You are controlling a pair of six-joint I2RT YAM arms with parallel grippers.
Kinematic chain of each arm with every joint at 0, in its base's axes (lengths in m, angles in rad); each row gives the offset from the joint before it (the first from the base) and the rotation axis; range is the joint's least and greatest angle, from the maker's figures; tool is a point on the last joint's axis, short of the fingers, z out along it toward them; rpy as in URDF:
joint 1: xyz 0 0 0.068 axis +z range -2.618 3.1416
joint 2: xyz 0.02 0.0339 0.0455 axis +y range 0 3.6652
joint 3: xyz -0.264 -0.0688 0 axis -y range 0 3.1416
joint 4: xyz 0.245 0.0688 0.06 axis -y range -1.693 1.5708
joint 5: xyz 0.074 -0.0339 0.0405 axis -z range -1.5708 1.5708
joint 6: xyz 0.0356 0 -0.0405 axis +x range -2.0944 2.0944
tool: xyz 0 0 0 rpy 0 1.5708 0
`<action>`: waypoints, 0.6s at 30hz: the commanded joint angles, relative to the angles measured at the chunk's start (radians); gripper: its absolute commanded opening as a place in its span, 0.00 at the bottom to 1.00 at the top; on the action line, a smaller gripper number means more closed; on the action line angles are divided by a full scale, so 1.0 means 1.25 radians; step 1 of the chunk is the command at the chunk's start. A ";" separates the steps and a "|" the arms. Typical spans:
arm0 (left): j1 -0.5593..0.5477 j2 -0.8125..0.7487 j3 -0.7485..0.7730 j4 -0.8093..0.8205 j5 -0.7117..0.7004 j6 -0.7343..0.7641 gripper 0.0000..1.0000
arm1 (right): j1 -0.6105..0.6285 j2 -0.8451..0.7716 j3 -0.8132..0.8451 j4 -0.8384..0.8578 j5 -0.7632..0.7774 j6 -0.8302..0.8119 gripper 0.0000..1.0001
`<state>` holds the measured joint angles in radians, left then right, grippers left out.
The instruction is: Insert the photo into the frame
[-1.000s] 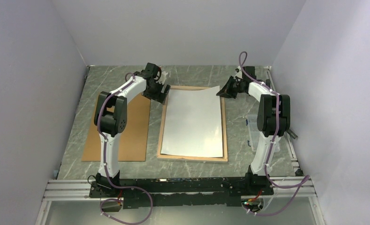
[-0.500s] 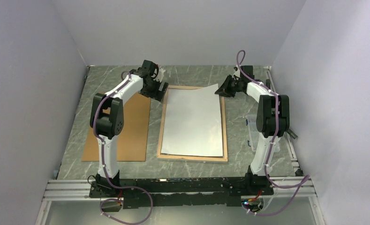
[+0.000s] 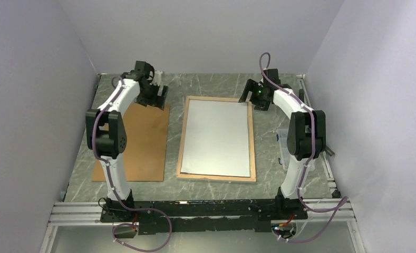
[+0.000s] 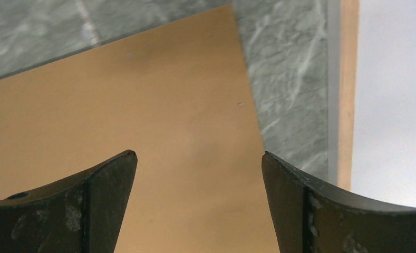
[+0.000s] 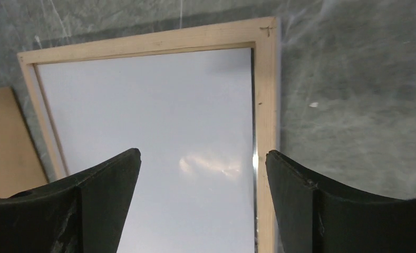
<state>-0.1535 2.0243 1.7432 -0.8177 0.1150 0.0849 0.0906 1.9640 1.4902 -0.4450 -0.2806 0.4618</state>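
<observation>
Here, photo (image 3: 218, 138) inside frame (image 3: 252, 138), left claw (image 4: 197, 155), right claw (image 5: 203, 153) spread.

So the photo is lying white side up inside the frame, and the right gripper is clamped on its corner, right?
Not quite. The photo does lie white side up inside the frame, but the right gripper is open above it, clamped on nothing; the right wrist view shows that.

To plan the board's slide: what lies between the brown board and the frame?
Only a bare strip of marble table separates board and frame; the top view shows it.
</observation>
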 commanded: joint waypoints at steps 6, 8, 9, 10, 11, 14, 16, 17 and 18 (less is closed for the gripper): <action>0.101 -0.180 0.018 -0.087 -0.069 0.053 0.94 | 0.125 -0.184 0.036 -0.071 0.303 -0.026 1.00; 0.143 -0.217 0.010 -0.086 -0.089 0.069 0.94 | 0.225 -0.200 0.055 -0.090 0.343 -0.017 1.00; 0.168 -0.237 0.006 -0.084 -0.089 0.079 0.94 | 0.289 -0.202 0.067 -0.095 0.371 -0.009 1.00; 0.194 -0.254 0.002 -0.083 -0.115 0.087 0.94 | 0.348 -0.202 0.078 -0.095 0.384 0.004 1.00; 0.221 -0.273 -0.005 -0.083 -0.129 0.091 0.94 | 0.413 -0.200 0.086 -0.081 0.386 0.014 1.00; 0.334 -0.325 -0.063 -0.059 -0.127 0.117 0.95 | 0.532 -0.176 0.097 -0.023 0.340 0.087 1.00; 0.397 -0.337 -0.106 -0.053 -0.130 0.141 0.92 | 0.564 -0.148 0.086 0.055 0.235 0.152 1.00; 0.424 -0.339 -0.127 -0.048 -0.139 0.156 0.88 | 0.587 -0.128 0.092 0.066 0.217 0.165 1.00; 0.452 -0.341 -0.154 -0.039 -0.141 0.166 0.83 | 0.616 -0.100 0.119 0.048 0.235 0.168 1.00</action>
<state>0.3004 1.6218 1.6489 -0.8761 -0.0204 0.2092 0.8238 1.7607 1.5806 -0.4549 0.0719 0.5541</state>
